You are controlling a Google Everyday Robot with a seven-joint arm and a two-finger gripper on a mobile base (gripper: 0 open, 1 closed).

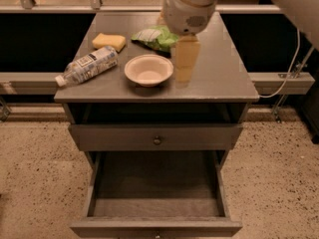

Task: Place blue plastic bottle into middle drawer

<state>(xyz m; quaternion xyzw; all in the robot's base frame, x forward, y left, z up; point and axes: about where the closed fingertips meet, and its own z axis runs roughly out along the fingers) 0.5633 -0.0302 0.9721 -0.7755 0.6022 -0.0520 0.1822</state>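
The blue plastic bottle (90, 64) lies on its side at the left of the cabinet top (219, 78), its white cap pointing to the front-left edge. The middle drawer (157, 190) is pulled out wide below, and its dark floor is bare. My gripper (185, 59) hangs down from the arm over the middle of the cabinet top, just right of the bowl and well right of the bottle. It holds nothing that I can see.
A pale bowl (148, 69) stands at the centre front of the top. A yellow sponge (109, 41) and a green snack bag (157, 37) lie behind it. The upper drawer front (155, 137) with its knob is closed. A cable (291, 59) hangs at the right.
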